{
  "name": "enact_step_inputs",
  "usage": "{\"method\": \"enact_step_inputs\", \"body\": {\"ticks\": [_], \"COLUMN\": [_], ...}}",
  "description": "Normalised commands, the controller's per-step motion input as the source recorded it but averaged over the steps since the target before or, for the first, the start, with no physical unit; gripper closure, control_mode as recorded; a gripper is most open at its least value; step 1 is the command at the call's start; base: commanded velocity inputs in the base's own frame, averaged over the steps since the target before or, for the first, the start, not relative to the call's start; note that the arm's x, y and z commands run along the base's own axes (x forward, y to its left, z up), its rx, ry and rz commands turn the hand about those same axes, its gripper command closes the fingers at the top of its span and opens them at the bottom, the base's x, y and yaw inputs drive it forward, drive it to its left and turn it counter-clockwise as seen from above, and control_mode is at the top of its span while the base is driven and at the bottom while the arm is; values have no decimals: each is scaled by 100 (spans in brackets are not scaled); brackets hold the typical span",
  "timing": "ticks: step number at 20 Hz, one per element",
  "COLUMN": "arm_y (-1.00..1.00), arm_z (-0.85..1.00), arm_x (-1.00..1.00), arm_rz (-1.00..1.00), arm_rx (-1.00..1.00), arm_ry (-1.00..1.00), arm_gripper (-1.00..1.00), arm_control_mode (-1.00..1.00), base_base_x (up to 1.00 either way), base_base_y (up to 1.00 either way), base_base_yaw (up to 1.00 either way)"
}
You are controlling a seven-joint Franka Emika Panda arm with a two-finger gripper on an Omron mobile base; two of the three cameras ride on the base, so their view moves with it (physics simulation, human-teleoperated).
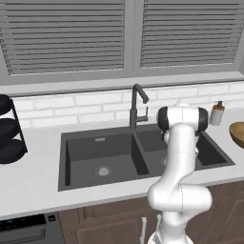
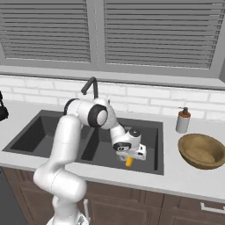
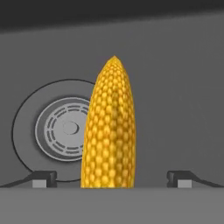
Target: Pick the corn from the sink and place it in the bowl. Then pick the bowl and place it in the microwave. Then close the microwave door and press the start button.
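The corn (image 3: 111, 127), a yellow-orange cob, lies in the right basin of the dark grey sink (image 2: 151, 125) beside the round drain (image 3: 61, 129). My gripper (image 3: 111, 178) is down in that basin over the corn and stands open. Its fingertips (image 3: 43, 178) sit on either side of the cob with a gap on both sides. From the right base view, the corn (image 2: 128, 162) pokes out just under the hand (image 2: 128, 149). The golden-brown bowl (image 2: 202, 151) rests on the counter right of the sink, and shows at the edge of the left base view (image 1: 237, 133). The microwave and its door are out of view.
A dark slim faucet (image 2: 90, 88) rises behind the divider between the basins. A soap dispenser (image 2: 183, 120) stands on the counter behind the bowl. A black rack (image 1: 9, 131) sits at the counter's far left. A tiled wall and shuttered window close the back.
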Motion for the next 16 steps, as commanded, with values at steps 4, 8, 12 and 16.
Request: {"method": "enact_step_inputs", "body": {"ticks": [4, 8, 12, 16], "arm_y": [26, 19, 2, 0], "arm_z": [-33, -36, -15, 10], "arm_x": [0, 8, 3, 0], "arm_rz": [0, -2, 0, -2], "arm_rx": [0, 0, 0, 0], "arm_ry": [0, 0, 0, 0], "arm_gripper": [-100, 100, 100, 100], "arm_control_mode": [-100, -100, -100, -100], "base_base_x": [0, 0, 0, 0], "base_base_y": [0, 0, 0, 0], "base_base_yaw": [0, 0, 0, 0]}}
